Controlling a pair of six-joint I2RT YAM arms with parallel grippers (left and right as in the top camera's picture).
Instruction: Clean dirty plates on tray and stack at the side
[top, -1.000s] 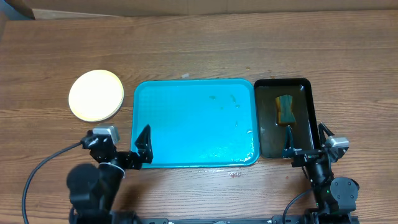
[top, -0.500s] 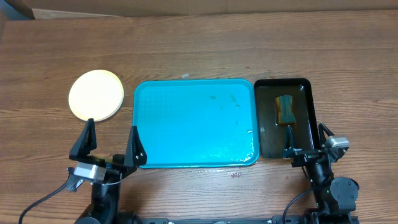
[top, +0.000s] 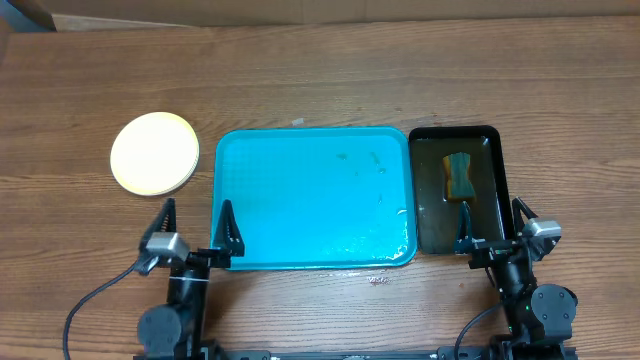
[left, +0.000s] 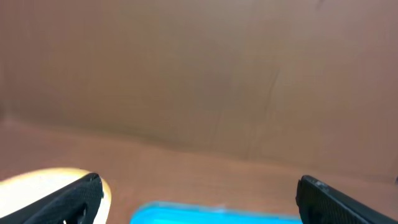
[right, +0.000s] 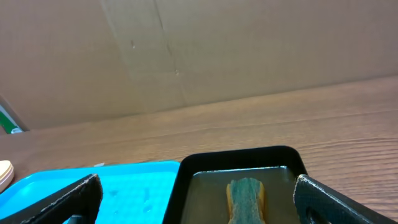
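The plates (top: 153, 153) sit as one stack on the table left of the tray, a pale yellow one on top; its edge shows in the left wrist view (left: 37, 186). The turquoise tray (top: 313, 197) lies mid-table with no plates on it, only small specks and a wet sheen; it also shows in the left wrist view (left: 217, 214) and the right wrist view (right: 93, 183). My left gripper (top: 193, 230) is open and empty at the tray's front left corner. My right gripper (top: 495, 228) is open and empty at the black tray's front edge.
A narrow black tray (top: 457, 190) right of the turquoise tray holds murky water and a sponge (top: 458, 176), also seen in the right wrist view (right: 247, 198). A cardboard wall (right: 249, 50) stands behind the table. A small crumb patch (top: 378, 280) lies before the tray.
My left arm has turned and is still moving near the table's front edge, its open fingers now pointing at the tray's front left corner. The right arm has not moved.
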